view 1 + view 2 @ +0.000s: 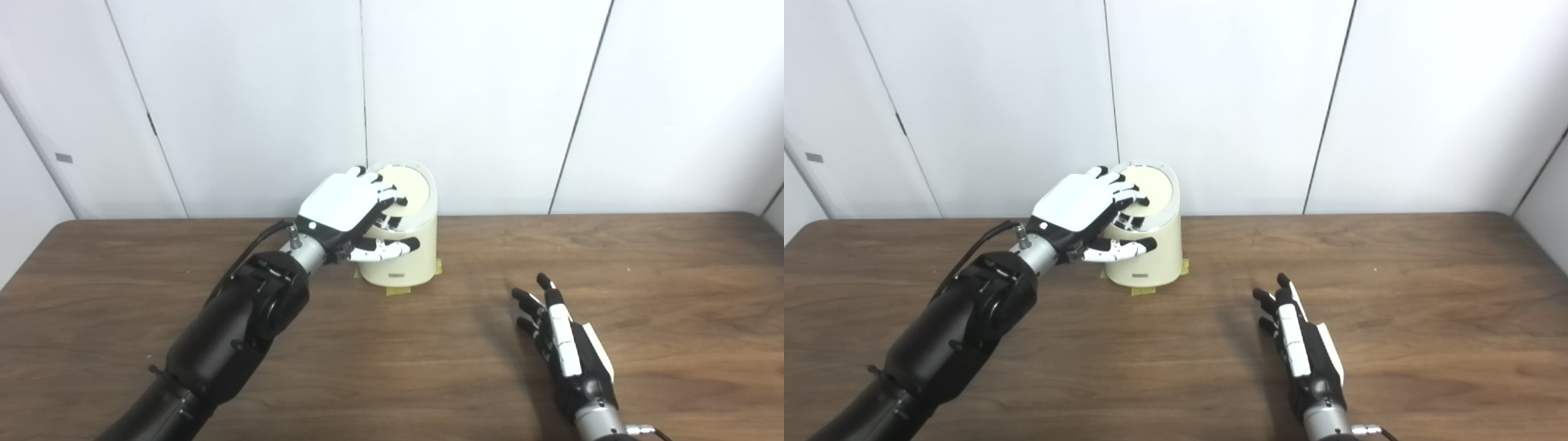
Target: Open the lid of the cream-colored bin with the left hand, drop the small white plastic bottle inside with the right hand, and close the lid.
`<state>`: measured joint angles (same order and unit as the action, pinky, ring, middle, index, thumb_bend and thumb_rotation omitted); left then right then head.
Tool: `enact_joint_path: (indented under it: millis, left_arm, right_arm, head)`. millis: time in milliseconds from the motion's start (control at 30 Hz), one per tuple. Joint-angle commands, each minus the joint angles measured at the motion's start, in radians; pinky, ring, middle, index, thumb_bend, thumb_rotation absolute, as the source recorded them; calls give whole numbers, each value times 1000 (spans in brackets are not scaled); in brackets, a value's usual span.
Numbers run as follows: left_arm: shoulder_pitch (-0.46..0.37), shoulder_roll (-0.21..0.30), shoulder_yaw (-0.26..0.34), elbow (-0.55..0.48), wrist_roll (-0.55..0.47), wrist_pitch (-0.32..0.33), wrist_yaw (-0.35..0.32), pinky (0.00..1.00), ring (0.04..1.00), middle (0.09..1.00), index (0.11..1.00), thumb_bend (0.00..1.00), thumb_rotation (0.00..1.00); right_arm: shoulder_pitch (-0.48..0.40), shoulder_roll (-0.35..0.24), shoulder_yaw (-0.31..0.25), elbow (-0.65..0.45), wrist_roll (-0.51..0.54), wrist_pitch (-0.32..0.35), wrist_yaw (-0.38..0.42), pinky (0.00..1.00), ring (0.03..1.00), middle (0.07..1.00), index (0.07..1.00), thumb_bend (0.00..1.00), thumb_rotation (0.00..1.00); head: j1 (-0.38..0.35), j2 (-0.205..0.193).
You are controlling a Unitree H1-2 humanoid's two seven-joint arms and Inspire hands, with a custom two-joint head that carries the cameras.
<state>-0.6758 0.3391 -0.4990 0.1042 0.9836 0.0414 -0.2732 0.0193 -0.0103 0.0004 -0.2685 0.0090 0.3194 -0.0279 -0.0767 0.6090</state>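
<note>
Several fingers [387, 195] atop bin lid [413, 187]

Dark brown wooden desk [429, 367] with visible grain, rounded at the far corners. Behind it, white wall panels [478, 92] divided by thin dark seams, with a small grey mark [64, 158] on the left panel. Small pieces of yellowish tape [398, 291] stuck flat on the desk.

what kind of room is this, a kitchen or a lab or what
Probably a lab or test room, not a kitchen: a bare wooden table against plain white wall panels, with the cream bin fixed in place by yellow tape, a staged setup.
</note>
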Motion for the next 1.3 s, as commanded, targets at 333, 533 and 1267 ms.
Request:
enact_joint_path:
  millis: [333,533,1267]
  left_arm:
    - [5,6,25,14,-71,-3,-58,967,918,886,838,522,835]
    - [29,-10,91,-6,-142,-43,33,905,880,860,842,505,709]
    - [312,-97,357,-383,-274,61,123,823,901,896,885,445,692]
  right_arm:
    - [-44,11,-2,-35,15,-2,7,900,934,875,1000,559,1000]
    - [-47,3,4,-25,1,-12,8,884,930,876,1000,556,1000]
    - [-63,4,5,-22,11,-8,13,841,917,875,1000,557,1000]
  head:
    - [-2,-4]
    - [3,-6]
    - [7,-9]
